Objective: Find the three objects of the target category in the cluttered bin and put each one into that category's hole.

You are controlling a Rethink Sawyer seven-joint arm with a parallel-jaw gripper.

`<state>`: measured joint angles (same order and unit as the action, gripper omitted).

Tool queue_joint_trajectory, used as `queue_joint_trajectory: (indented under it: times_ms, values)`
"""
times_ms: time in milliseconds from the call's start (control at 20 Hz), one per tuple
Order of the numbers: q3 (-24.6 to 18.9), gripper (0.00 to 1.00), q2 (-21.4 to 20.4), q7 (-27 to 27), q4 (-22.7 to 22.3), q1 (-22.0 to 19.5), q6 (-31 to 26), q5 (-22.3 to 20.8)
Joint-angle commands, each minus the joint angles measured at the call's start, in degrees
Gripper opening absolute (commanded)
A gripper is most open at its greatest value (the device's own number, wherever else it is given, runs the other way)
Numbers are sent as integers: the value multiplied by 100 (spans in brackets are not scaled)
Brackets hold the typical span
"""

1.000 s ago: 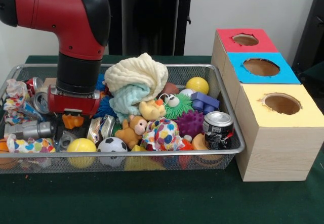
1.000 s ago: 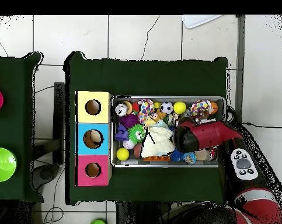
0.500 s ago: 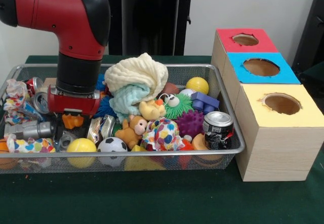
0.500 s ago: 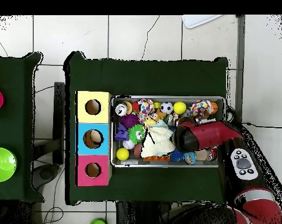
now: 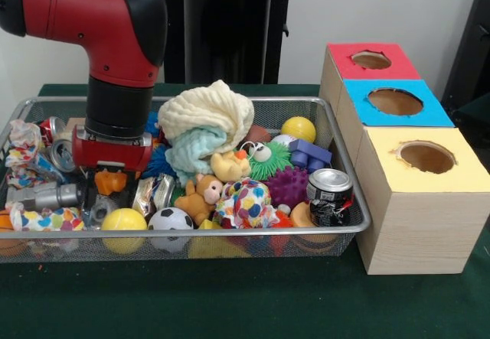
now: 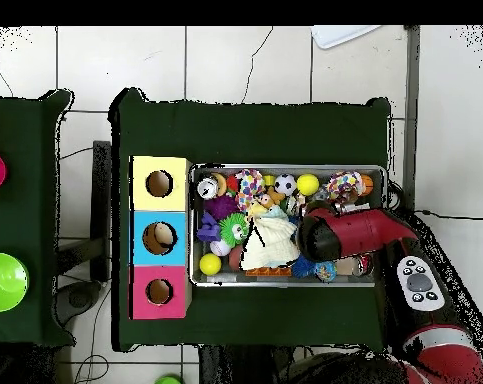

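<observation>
My gripper [image 5: 112, 172] is low in the left part of the wire bin [image 5: 348, 193], with its own small orange piece right beneath its red body. The grip itself is hidden. In the overhead view the arm [image 6: 335, 232] covers the bin's right half. Around the gripper lie a crushed silver can [image 5: 153, 193], a yellow ball [image 5: 122, 220], a soccer ball [image 5: 169, 219] and a lying silver can [image 5: 46, 197]. The wooden box has a yellow-top hole [image 5: 426, 156], a blue-top hole [image 5: 394, 101] and a red-top hole [image 5: 371, 60].
A cream and mint cloth [image 5: 207, 121] is heaped in mid-bin. Near it are a teddy bear [image 5: 200, 196], a spotted paper wad [image 5: 246, 201], green [image 5: 269, 159] and purple [image 5: 287, 186] spiky balls, an upright can [image 5: 329, 193] and a yellow ball [image 5: 298, 128].
The gripper has hardly moved. Nothing else in the bin has moved.
</observation>
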<state>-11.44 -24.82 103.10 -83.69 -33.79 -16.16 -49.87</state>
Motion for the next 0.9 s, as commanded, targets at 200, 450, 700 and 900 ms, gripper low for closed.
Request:
queue_joint_trajectory:
  times_ms: [200,450,700,900]
  values:
    - [-524,0,-385,-483,-695,-176,-961,572]
    - [-621,0,-643,-656,-844,-214,-1250,819]
    - [-683,0,-741,-739,-878,-236,-1404,918]
    - [-708,0,-749,-762,-852,-252,-1447,911]
